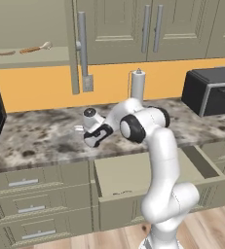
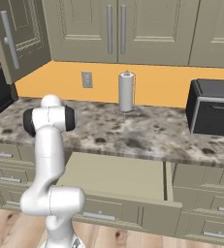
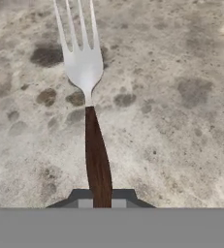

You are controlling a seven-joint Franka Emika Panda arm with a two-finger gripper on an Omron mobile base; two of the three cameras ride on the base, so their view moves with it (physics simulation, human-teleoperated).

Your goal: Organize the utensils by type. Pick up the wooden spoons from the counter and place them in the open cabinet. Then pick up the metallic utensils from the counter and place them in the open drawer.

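A: Jaws first. How do they stand?

B: Closed tight on the fork [image 3: 97,160], clamping the dark reddish-brown handle near its end. In the hand view the handle runs up from between the finger tips [image 3: 85,203] to the silver tines, with the mottled counter [image 3: 181,97] behind it.

A: Is the fork lifted or lying flat?

B: Cannot tell from the hand view. In the left base view the gripper [image 1: 80,129] sits low over the counter [image 1: 36,136], just behind the front edge, hand pointing to the robot's left.

A: The drawer?

B: The drawer [image 1: 128,175] is pulled out below the counter edge, just to the right of the gripper, plain beige inside. In the right base view the drawer [image 2: 113,177] shows its bare floor beside the arm.

A: And the cabinet?

B: The cabinet [image 1: 31,58] stands open at upper left, its door [image 1: 75,48] swung out edge-on with the long grey bar handle. On the shelf lie the wooden spoons: the orange-brown one [image 1: 35,48] with the pale bowl, and the darker one [image 1: 1,52] to its left, apart from it.

A: Other items on the counter?

B: A paper towel roll [image 1: 138,85] upright at the back wall, a black toaster oven [image 1: 211,90] at right
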